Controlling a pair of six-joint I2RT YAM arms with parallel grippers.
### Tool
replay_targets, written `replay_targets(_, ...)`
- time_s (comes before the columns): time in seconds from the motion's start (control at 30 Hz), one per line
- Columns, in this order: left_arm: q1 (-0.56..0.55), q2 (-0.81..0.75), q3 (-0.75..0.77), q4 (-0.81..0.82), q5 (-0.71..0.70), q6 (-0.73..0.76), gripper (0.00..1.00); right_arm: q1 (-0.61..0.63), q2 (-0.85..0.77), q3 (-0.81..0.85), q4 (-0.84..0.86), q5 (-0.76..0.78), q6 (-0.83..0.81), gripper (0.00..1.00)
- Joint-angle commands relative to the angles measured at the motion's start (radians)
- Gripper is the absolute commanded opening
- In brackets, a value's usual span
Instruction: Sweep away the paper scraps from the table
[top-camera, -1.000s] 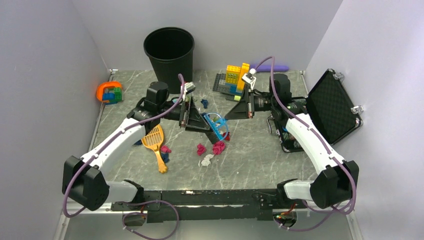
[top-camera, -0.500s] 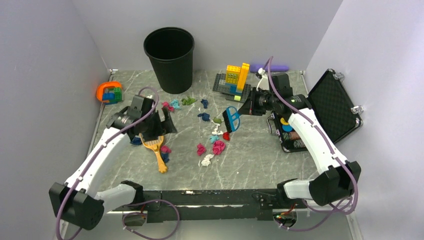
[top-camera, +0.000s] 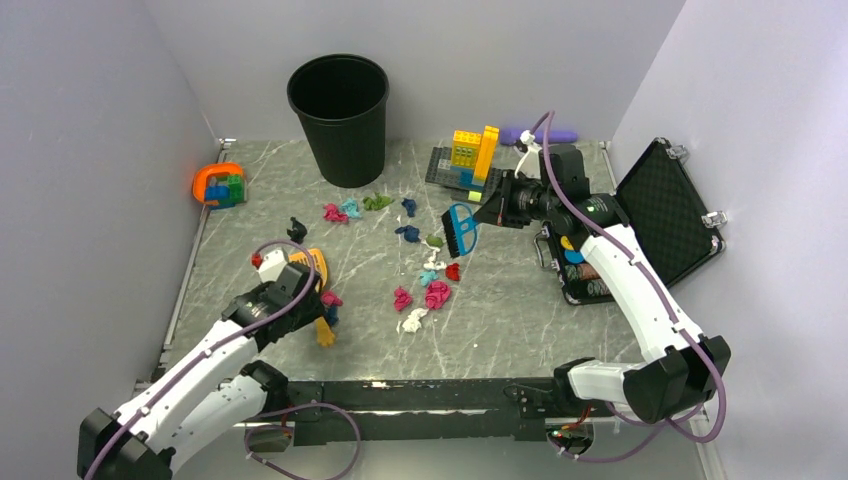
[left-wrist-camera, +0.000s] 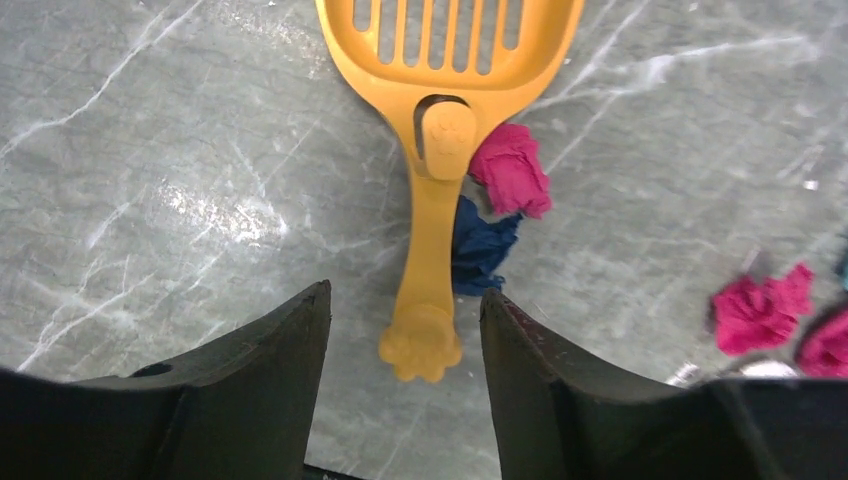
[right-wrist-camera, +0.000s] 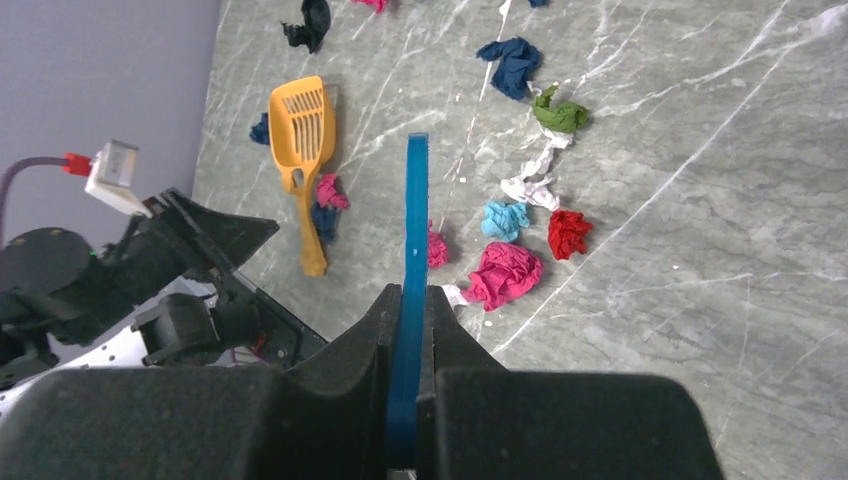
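Observation:
Paper scraps lie over the middle of the marble table: a magenta wad, with pink, teal, white, red, green and navy ones around it. They also show in the right wrist view. My right gripper is shut on a blue brush, held above the scraps and seen edge-on between the jaws. My left gripper is open and low over the handle end of an orange slotted scoop. A pink wad and a navy wad touch the handle's right side.
A black bin stands at the back. Stacked bricks on a dark baseplate are to its right. An open black case with chips is at the right edge. An orange and blue toy sits at the far left.
The left arm drew back from the brush at the table's middle to the near left, over the scoop handle. The right gripper kept the brush and lowered it slightly rightward.

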Motion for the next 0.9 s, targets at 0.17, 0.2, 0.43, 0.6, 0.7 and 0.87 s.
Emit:
replay_targets(0.17, -0.044, 0.146, -0.068, 0.235, -0.143, -0.018, 0.49, 0.009, -0.006, 0.047, 0.027, -0.02, 0.026, 0.0)
replay_targets(0.2, -0.044, 0.164, -0.062, 0.241, -0.148, -0.016, 0.49, 0.008, -0.005, 0.049, 0.024, -0.02, 0.026, 0.0)
replay_targets(0.43, -0.043, 0.301, -0.033, 0.296, -0.178, 0.02, 0.44, 0.009, -0.016, 0.047, 0.015, -0.02, 0.026, 0.0)
replay_targets(0.6, -0.042, 0.367, -0.027, 0.321, -0.165, 0.019, 0.44, 0.009, -0.023, 0.038, 0.022, -0.022, 0.033, 0.0)
replay_targets(0.7, -0.043, 0.379, -0.025, 0.338, -0.148, 0.033, 0.46, 0.009, -0.021, 0.036, 0.028, -0.027, 0.038, 0.0)
replay_targets(0.87, -0.041, 0.371, -0.039, 0.345, -0.145, 0.032, 0.36, 0.009, -0.016, 0.036, 0.041, -0.035, 0.043, 0.0)
